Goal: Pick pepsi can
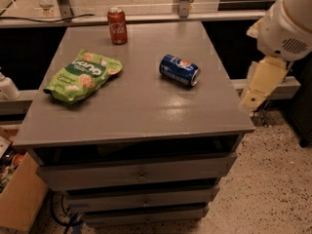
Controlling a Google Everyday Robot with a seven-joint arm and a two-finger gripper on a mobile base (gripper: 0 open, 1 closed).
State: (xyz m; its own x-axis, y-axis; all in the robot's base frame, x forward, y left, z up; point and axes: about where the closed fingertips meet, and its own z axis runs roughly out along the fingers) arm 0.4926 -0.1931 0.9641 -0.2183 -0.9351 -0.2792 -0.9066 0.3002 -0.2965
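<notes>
The small blue aluminium pepsi can (179,70) lies on its side, right of centre on the grey cabinet surface (136,106). The cream gripper (261,84) hangs beyond that surface's right edge; its grip cannot be told.

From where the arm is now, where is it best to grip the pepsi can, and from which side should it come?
Probably mid-body, from above. The pepsi can lies on its side on the table, silver end toward the right, so the grip should close across its round blue wall. The gripper hangs beyond the table's right edge, apart from it.
</notes>
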